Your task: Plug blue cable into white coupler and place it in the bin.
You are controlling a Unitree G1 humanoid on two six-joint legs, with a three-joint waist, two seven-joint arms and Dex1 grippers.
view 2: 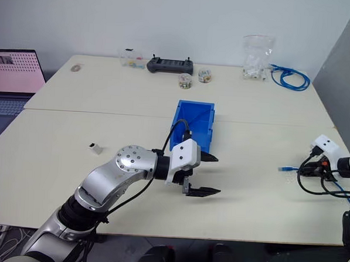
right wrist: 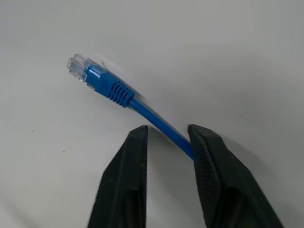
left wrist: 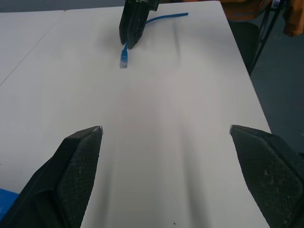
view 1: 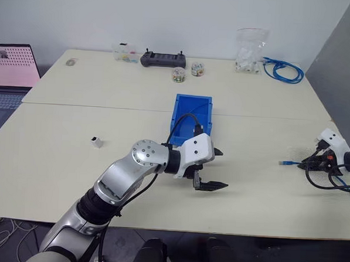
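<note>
Right wrist view | right claw (right wrist: 166, 137) closing on cable (right wrist: 156, 121), plug pointing ahead | coupler (view 1: 96, 141) beyond spread left claw (view 1: 215, 168).

The desk (view 1: 73, 172) has a matt, smooth cream top. The bin (view 1: 192, 111) looks like smooth blue plastic with a slight sheen. The blue cable (right wrist: 156, 121) has a smooth rubbery jacket, a ribbed boot and a clear glossy plastic plug. The right tool (right wrist: 166, 142) has matt black fingers (right wrist: 213, 180) with finely knurled pads (the left tool (left wrist: 166, 137) shows the same texture).
</note>
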